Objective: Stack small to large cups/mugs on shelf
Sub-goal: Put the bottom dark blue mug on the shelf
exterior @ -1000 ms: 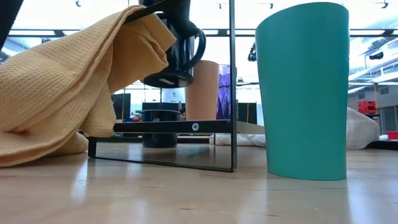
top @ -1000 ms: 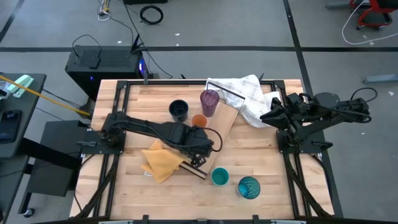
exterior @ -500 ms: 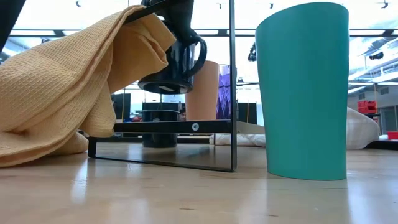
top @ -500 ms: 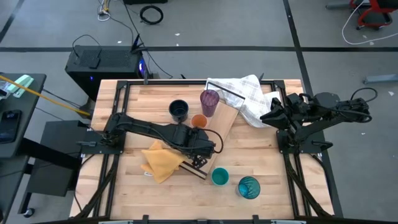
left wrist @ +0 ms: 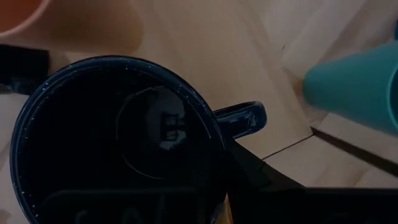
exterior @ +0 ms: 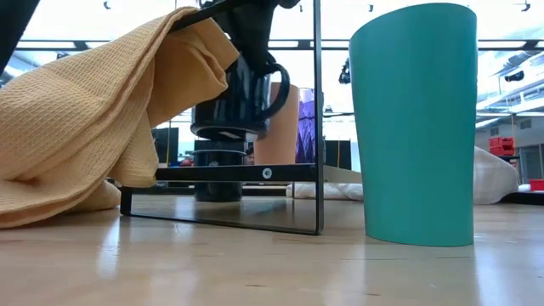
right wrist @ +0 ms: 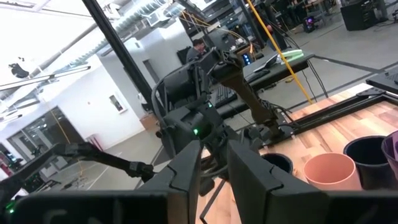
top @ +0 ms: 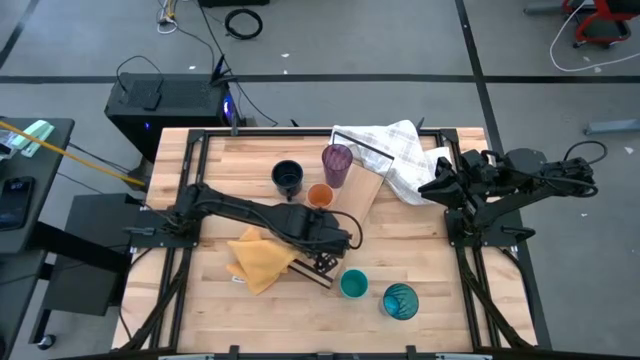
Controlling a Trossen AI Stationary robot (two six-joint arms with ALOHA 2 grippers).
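From above, the left gripper (top: 322, 262) is seen near the frame's centre, clenched on a dark navy handled mug (top: 330, 238) held over the lower end of the long light-wood shelf plank (top: 362, 200). A second dark navy mug (top: 288, 177) stands on the table (top: 210, 180) left of the plank. A small orange cup (top: 320, 195) and a tall translucent purple tumbler (top: 337, 164) are found at the plank's left edge; whether they stand on it cannot be told. A small teal cup (top: 353, 284) and a tall teal-blue patterned tumbler (top: 400, 300) stand lower right of centre. A yellow cloth (top: 258, 258) lies left of the gripper, a white checked towel (top: 395, 150) at the upper right. The right gripper (top: 430, 185) is parked at the right edge; whether its fingers are parted cannot be told here.

At table level, the held mug (exterior: 238, 93) is seen raised above the plank, the teal cup (exterior: 416, 127) filling the right.

In the left wrist view, the mug's dark interior (left wrist: 118, 137) fills much of the frame's left half.

In the right wrist view, the fingers (right wrist: 186, 171) are seen slightly parted, nothing between them.
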